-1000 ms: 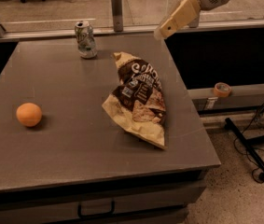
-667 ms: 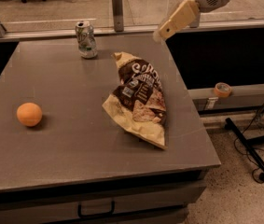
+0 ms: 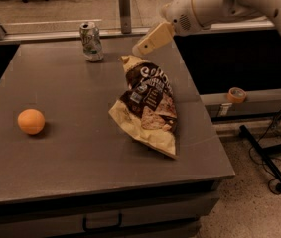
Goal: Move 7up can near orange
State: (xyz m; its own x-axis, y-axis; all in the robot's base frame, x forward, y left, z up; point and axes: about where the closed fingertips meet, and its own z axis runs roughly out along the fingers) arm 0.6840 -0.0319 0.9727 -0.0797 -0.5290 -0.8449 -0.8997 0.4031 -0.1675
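Note:
The 7up can [image 3: 91,42] stands upright near the far edge of the grey table [image 3: 70,88]. The orange [image 3: 31,121] lies at the table's left side, far from the can. My gripper [image 3: 139,49] hangs above the table's far right part, to the right of the can and just above the top of a chip bag. It touches nothing and holds nothing.
A brown-and-yellow chip bag [image 3: 150,103] lies on the table's right half, between the gripper and the near edge. A window rail [image 3: 124,4] runs behind the table. A roll of tape [image 3: 237,94] sits on a ledge to the right. Cables and a stand foot [image 3: 266,157] lie on the floor.
My gripper has moved left and down, closer to the can. The can, the orange and the chip bag have not moved.

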